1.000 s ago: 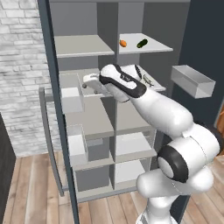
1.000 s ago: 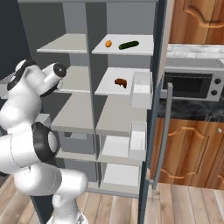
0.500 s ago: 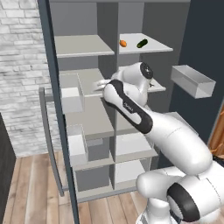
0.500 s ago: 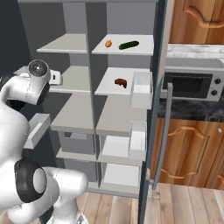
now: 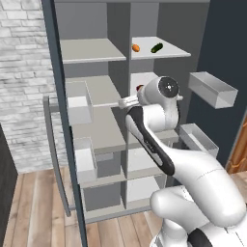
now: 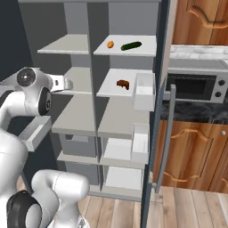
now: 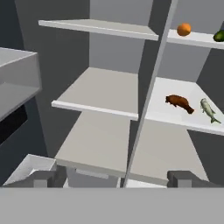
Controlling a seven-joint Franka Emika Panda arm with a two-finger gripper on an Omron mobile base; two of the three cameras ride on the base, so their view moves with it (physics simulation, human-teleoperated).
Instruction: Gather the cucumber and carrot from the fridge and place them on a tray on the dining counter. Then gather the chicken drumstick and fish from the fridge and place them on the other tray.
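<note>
Ahead of our jaws point(image 7: 117, 178), spread wide, holding nothing: carrot point(image 7: 184, 29), cucumber point(image 7: 218, 36) up right; chicken drumstick point(image 7: 179, 102), fish point(image 7: 209, 110) right. Nothing gathered yet; we judge all four remain.

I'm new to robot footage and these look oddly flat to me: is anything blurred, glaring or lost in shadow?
Left base view: even, soft light, no glare; carrot and cucumber small but clear. Right base view: the fridge's back wall is dim, yet the chicken drumstick reads fine. Hand view: sharp throughout; fish crisp, only faint shading under the shelves.
</note>
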